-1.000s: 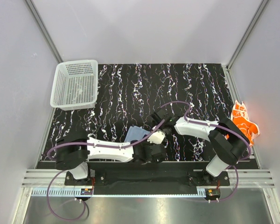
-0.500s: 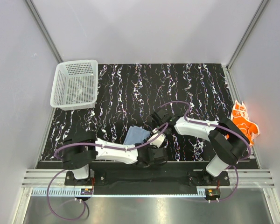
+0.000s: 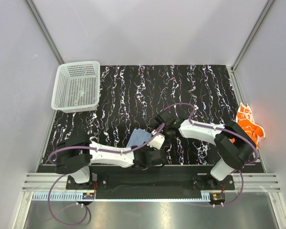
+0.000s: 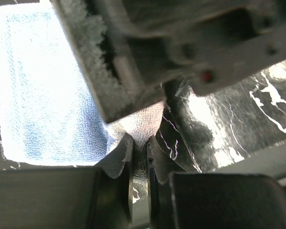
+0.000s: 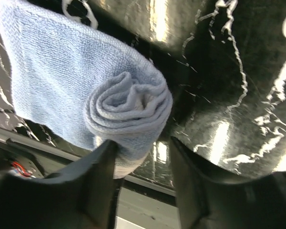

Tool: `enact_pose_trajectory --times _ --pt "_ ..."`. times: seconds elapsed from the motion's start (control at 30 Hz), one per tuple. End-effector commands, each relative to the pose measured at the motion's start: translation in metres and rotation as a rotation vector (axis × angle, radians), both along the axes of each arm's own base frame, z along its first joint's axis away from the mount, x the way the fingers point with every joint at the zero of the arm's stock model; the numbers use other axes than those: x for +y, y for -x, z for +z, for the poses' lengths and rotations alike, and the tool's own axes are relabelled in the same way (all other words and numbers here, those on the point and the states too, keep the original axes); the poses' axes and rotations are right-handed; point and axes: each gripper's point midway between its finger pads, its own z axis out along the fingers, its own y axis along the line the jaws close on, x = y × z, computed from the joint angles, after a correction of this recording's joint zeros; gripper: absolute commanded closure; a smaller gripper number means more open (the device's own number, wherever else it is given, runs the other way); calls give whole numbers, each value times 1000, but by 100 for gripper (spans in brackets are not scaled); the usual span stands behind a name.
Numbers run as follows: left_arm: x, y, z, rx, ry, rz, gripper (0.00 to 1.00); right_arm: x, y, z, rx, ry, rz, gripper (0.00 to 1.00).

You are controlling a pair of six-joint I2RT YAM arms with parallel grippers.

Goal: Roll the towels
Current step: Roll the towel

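Note:
The light blue towel (image 3: 139,138) lies on the mat near the front edge, partly rolled. Its rolled end (image 5: 128,107) shows as a spiral in the right wrist view. My right gripper (image 5: 143,162) is open around that end: the roll rests against one finger (image 5: 100,176) and the other stands apart from it. My left gripper (image 4: 139,152) is shut on a pinch of the blue towel (image 4: 43,90) at its near edge, and it also shows in the top view (image 3: 151,153). The orange flowered towel (image 3: 249,125) lies crumpled at the far right, off the mat.
A white perforated basket (image 3: 76,86) stands at the back left corner of the black marbled mat (image 3: 181,90). The two grippers are close together over the towel, with the right gripper's body (image 4: 181,43) just above my left jaws. The mat's front edge is right in front of them.
My left gripper has shifted slightly left along the towel's near edge. The right gripper has stayed almost in place at the rolled end.

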Motion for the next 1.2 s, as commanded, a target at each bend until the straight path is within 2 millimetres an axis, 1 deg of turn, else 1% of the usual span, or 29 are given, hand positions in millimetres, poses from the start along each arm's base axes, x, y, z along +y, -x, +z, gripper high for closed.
enact_pose_trajectory --times 0.0,0.07,0.1,0.13,0.2,0.23,0.33,0.37,0.47,0.63,0.67,0.7,0.77,0.8,0.83,0.9,0.93,1.03,1.1,1.13,1.17 --pt "-4 16 -1 98 72 -39 100 -11 -5 15 -40 41 26 43" --pt "-1 16 0 116 91 -29 100 -20 -12 14 -34 41 2 41" --pt "-1 15 5 120 112 -28 100 -23 -14 13 -36 43 3 41" --pt "-1 16 5 134 124 -30 100 -30 -21 12 -34 45 -19 40" --pt "3 13 5 145 138 -17 100 -37 -24 9 -26 45 -31 39" --pt "3 13 8 154 156 -16 100 -45 -29 7 -24 50 -46 39" --pt "5 13 9 172 182 -11 100 -54 -33 5 -22 56 -59 39" --pt "6 10 9 176 190 -2 100 -59 -37 4 -23 62 -74 39" --pt "7 10 9 186 203 2 100 -66 -40 2 -19 72 -82 38" --pt "5 11 14 197 221 -11 100 -79 -53 0 -18 108 -101 37" --pt "5 11 14 200 224 -10 100 -80 -60 4 -36 119 -111 37" --pt "4 11 16 202 236 -13 100 -85 -61 5 -34 131 -117 37" --pt "3 12 17 217 252 -19 100 -88 -70 15 -70 140 -133 36" --pt "2 12 19 222 265 -21 100 -91 -71 18 -73 149 -134 35" --pt "1 13 20 241 278 -27 100 -93 -77 27 -96 142 -152 35" --pt "-2 13 21 256 299 -38 100 -100 -79 34 -112 163 -168 34" --pt "-3 14 21 277 310 -40 100 -103 -82 42 -133 162 -180 33" --pt "-8 15 23 321 359 -53 100 -110 -82 53 -165 173 -205 32" --pt "-13 14 27 340 408 -60 100 -113 -81 58 -178 171 -231 32" --pt "-12 20 24 380 423 -73 100 -114 -77 61 -189 154 -240 32" --pt "-15 14 27 386 469 -60 100 -113 -74 63 -193 134 -240 32"
